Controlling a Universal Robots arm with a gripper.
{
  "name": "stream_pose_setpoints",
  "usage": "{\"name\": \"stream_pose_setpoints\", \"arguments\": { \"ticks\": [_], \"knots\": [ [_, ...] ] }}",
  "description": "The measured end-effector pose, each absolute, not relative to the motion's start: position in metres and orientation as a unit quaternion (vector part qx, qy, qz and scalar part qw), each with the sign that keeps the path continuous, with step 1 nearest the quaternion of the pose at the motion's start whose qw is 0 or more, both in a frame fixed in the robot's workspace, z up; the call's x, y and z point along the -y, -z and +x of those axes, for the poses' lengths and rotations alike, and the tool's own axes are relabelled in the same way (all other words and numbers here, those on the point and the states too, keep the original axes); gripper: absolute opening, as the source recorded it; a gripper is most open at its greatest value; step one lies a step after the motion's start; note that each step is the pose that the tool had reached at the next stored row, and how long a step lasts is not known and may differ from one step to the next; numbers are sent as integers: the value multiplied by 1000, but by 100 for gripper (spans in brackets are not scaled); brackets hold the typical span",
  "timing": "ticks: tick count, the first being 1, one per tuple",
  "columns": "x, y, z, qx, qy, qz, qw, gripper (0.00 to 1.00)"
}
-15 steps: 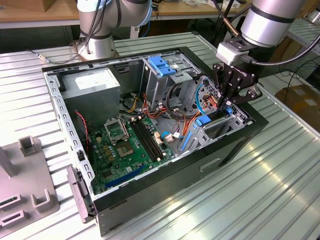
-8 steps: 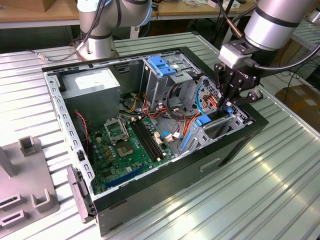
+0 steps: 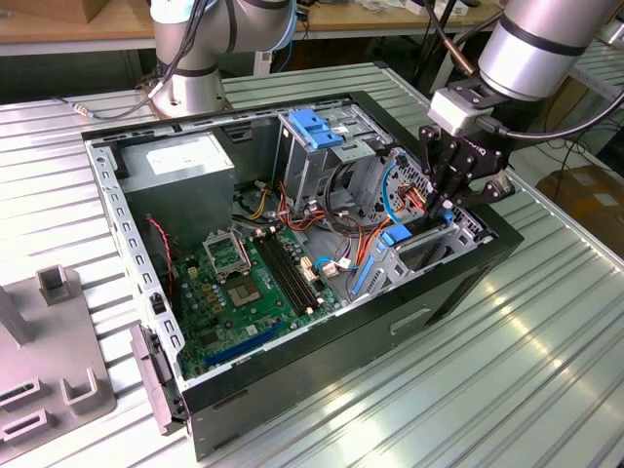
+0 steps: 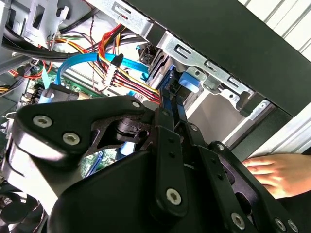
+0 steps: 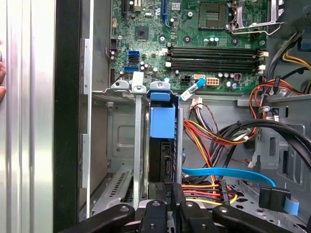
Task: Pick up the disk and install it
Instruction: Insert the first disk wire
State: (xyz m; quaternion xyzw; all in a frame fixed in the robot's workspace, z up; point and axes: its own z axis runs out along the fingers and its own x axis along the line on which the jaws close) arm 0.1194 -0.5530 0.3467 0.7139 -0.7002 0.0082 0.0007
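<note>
Exterior view: pincer (image 3: pixel 450 207) down inside open computer case (image 3: pixel 458 283), at the bay by the case's front wall. First wrist view: fingers (image 5: pixel 167 191) pinched on disk (image 5: pixel 163 150), standing on edge in bay, blue carrier tab beside motherboard (image 5: pixel 204 48). Hand (image 4: pixel 277 174) rested outside case.

bright even light, table (image 3: pixel 546 370) glare, near gripper (image 4: pixel 170 145) blurred

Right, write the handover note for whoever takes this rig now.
End effector: down inside the open computer case, at the drive bay; its fingers stand on either side of the disk's edge, but whether they clamp it cannot be told.
Disk: standing on edge in the bay slot, blue carrier showing.
A person's hand rests by the case.
Done: disk is in the slot.
Left: confirm it is fully seated.
</note>
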Motion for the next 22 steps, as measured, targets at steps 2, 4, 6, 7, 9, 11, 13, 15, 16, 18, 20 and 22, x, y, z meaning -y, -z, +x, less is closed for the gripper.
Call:
{"name": "stream_pose_setpoints", "arguments": {
  "ticks": [2,4,6,7,9,11,13,15,16,18,20,22],
  "knots": [
    [553,-347,119,700,-8,714,1,17],
    [553,-347,118,700,-8,714,1,17],
    [553,-347,118,700,-8,715,1,17],
    [554,-346,118,699,-8,715,1,17],
    [555,-346,118,699,-8,715,1,17],
    [555,-346,118,699,-8,715,1,17],
    [556,-346,118,699,-8,715,1,17],
    [556,-346,118,699,-8,715,1,17],
    [556,-346,118,699,-8,715,1,17],
    [556,-346,118,699,-8,715,1,17],
    [556,-346,118,699,-8,715,1,17],
    [556,-346,118,699,-8,715,1,17]
  ]
}}
